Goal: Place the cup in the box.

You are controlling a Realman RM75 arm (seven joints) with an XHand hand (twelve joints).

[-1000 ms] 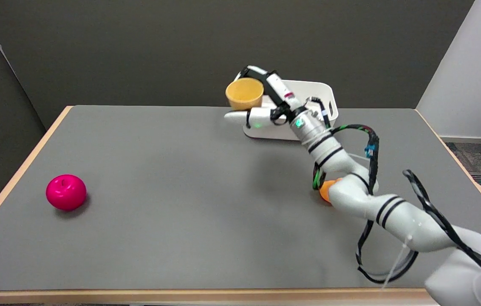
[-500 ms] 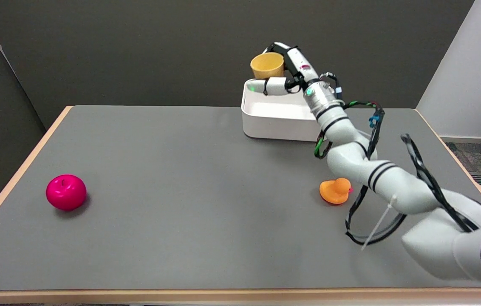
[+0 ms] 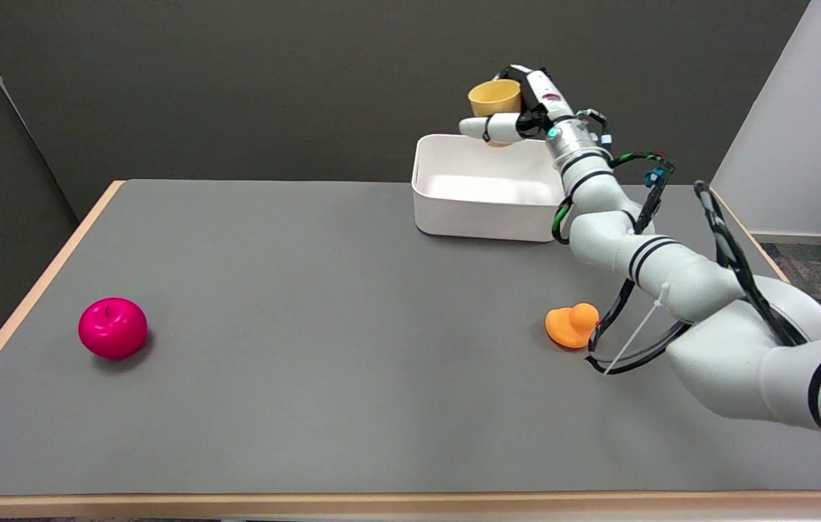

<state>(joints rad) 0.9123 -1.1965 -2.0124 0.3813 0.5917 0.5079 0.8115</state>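
My right hand holds a yellow-orange cup upright in the air, mouth up, above the far part of the white box. Fingers wrap the cup's right side and one white finger lies across the front of its lower part. The box stands at the far middle-right of the grey table, and the part of its inside that shows holds nothing. My arm crosses the box's right end and hides it.
An orange toy duck sits on the table just left of my right forearm. A magenta apple lies far off at the left side. The table's wooden edge runs along the left and front.
My right hand has carried the cup to the right, from over the box's left front corner to above its far side. The arm has swung clear of the duck.
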